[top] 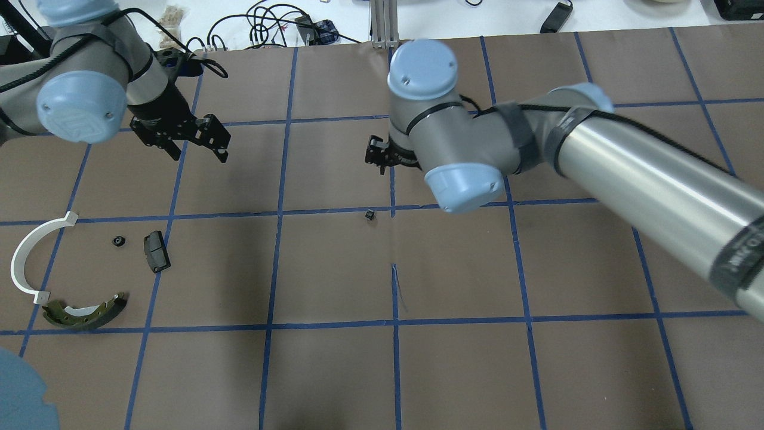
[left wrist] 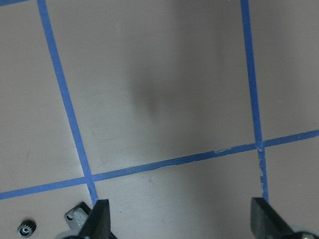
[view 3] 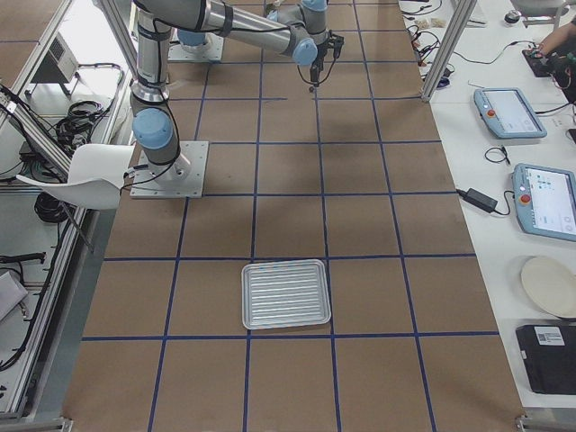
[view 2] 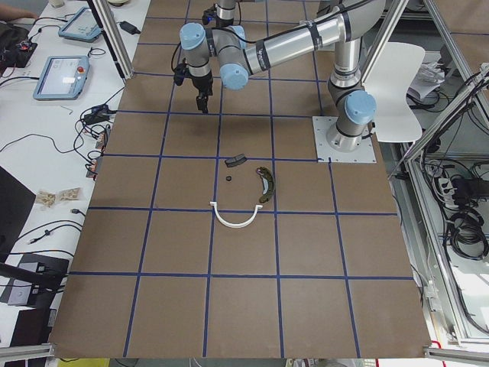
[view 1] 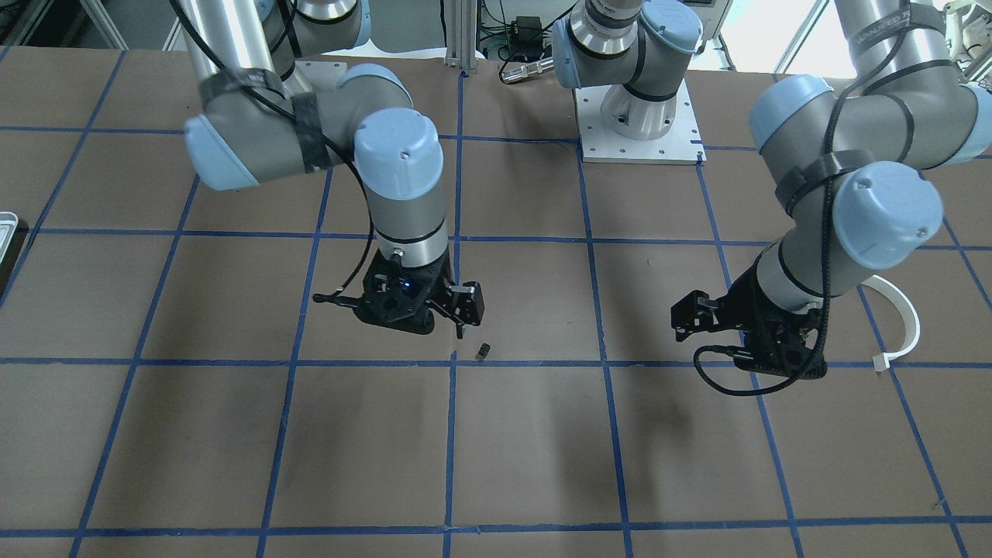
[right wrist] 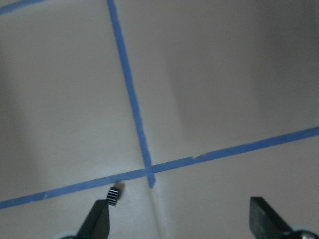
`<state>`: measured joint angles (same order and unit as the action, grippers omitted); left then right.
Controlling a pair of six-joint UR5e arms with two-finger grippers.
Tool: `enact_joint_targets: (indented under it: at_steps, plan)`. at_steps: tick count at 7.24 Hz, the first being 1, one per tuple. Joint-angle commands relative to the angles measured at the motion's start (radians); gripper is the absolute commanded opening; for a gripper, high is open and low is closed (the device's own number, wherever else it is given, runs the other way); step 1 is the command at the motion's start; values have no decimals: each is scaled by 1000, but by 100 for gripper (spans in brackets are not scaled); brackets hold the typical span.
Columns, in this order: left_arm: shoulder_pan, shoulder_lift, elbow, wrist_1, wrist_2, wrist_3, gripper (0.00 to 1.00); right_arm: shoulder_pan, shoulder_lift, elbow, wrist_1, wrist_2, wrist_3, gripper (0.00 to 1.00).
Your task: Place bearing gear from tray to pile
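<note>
The bearing gear [top: 370, 215] is a tiny black toothed part lying on the brown table by a blue tape crossing. It also shows in the front view [view 1: 483, 351] and in the right wrist view [right wrist: 114, 195]. My right gripper [top: 377, 158] is open and empty just above and beside it. The pile lies at the table's left: a white plastic arc [top: 24, 263], an olive brake shoe [top: 83, 313] and a black block [top: 156, 251]. My left gripper [top: 197, 144] is open and empty, hovering beyond the pile. The white-silver tray [view 3: 285, 293] is empty.
A second small black gear [top: 118, 240] lies beside the black block; it also shows in the left wrist view [left wrist: 27, 229]. Blue tape lines grid the brown table. The right arm's long link [top: 644, 185] spans the table's right half.
</note>
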<state>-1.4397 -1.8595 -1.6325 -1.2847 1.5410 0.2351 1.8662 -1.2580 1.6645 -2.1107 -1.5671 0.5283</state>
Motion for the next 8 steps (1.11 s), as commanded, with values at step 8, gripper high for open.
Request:
enact_joint_targets:
  at_steps: [8]
  plan:
    - [-467, -250, -56, 318, -12, -390, 100, -234, -394, -55, 528, -7, -533, 100]
